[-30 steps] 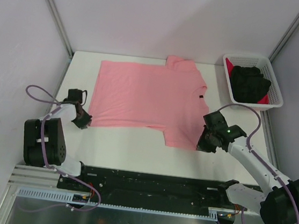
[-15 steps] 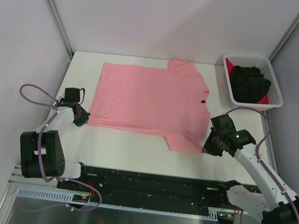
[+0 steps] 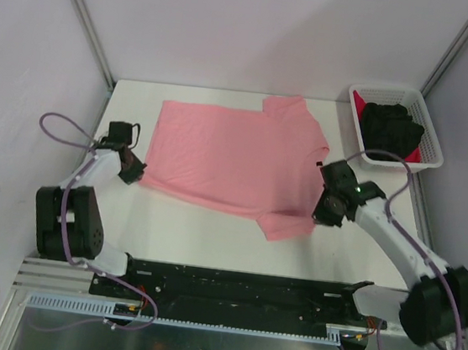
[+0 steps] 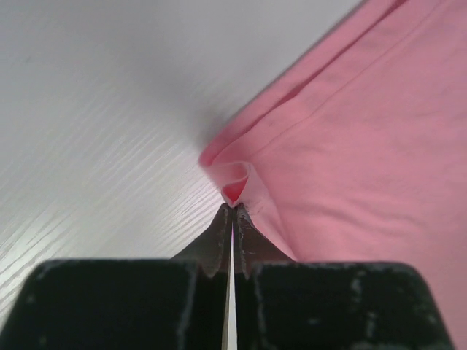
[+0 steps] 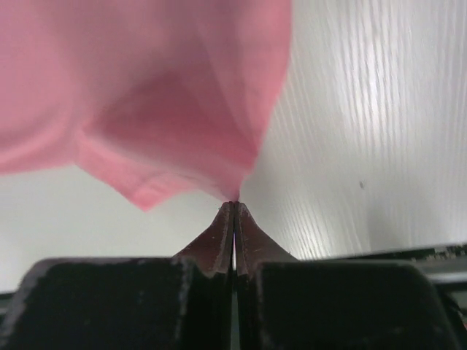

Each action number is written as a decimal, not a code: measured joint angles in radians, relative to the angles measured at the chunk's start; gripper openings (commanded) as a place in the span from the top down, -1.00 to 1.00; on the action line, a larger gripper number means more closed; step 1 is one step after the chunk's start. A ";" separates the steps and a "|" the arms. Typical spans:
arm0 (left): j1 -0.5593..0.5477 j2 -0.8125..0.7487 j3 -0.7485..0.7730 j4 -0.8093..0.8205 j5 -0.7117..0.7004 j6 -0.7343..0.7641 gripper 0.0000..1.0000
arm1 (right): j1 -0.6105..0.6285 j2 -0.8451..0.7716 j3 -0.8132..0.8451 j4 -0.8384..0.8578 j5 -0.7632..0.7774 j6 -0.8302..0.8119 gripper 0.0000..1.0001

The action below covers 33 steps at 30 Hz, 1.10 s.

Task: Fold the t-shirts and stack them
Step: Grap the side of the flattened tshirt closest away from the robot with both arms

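1. Top view: the salmon-pink shirt lies spread on the table. Its long axis runs left to right. The collar and its dark neck label point toward my right arm, and the hem points toward my left. One sleeve reaches toward the far edge, the other toward me. My left gripper sits at the near hem corner. My right gripper sits at the near shoulder, just beside the near sleeve. The black shirt is bunched in the white basket at the far right corner, with the red shirt under it.

2. Left wrist view: my left gripper has its fingers pressed together on a small fold of the pink shirt's edge, low over the table.

3. Right wrist view: my right gripper is clamped tight on the pink cloth. The cloth hangs down from the pinch, blurred, above the table.

4. Against half a second ago: my right gripper has moved inward and farther from me. The near sleeve that lay flat is now drawn in and partly raised, casting a shadow. My left gripper has edged slightly farther away, and the near hem now slants.
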 measured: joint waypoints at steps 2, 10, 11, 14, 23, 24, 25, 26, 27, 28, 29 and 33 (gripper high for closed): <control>-0.017 0.061 0.064 0.001 -0.004 0.000 1.00 | -0.002 0.108 0.074 0.036 0.024 -0.011 1.00; -0.048 0.266 0.246 0.012 -0.016 -0.003 1.00 | -0.024 0.469 0.404 0.167 0.096 -0.070 1.00; -0.048 0.282 0.257 0.012 -0.016 -0.007 1.00 | -0.030 0.498 0.428 0.178 0.098 -0.076 1.00; -0.049 0.317 0.272 0.013 -0.018 -0.017 1.00 | -0.051 0.592 0.510 0.191 0.104 -0.089 1.00; -0.049 0.331 0.283 0.006 -0.041 -0.024 1.00 | -0.113 0.666 0.591 0.185 0.111 -0.110 1.00; -0.049 0.331 0.288 0.006 -0.043 -0.024 1.00 | -0.120 0.666 0.591 0.185 0.112 -0.111 1.00; -0.049 0.331 0.290 0.007 -0.044 -0.025 1.00 | -0.127 0.666 0.592 0.184 0.113 -0.113 1.00; -0.049 0.331 0.293 0.006 -0.047 -0.025 1.00 | -0.132 0.666 0.591 0.184 0.114 -0.113 1.00; -0.049 0.331 0.295 0.007 -0.048 -0.025 1.00 | -0.138 0.666 0.591 0.184 0.114 -0.114 1.00; -0.049 0.331 0.295 0.008 -0.050 -0.025 1.00 | -0.142 0.665 0.591 0.184 0.114 -0.114 1.00; -0.049 0.331 0.295 0.008 -0.050 -0.025 1.00 | -0.148 0.665 0.590 0.185 0.114 -0.114 1.00; -0.049 0.331 0.296 0.007 -0.050 -0.025 1.00 | -0.164 0.665 0.581 0.185 0.114 -0.121 1.00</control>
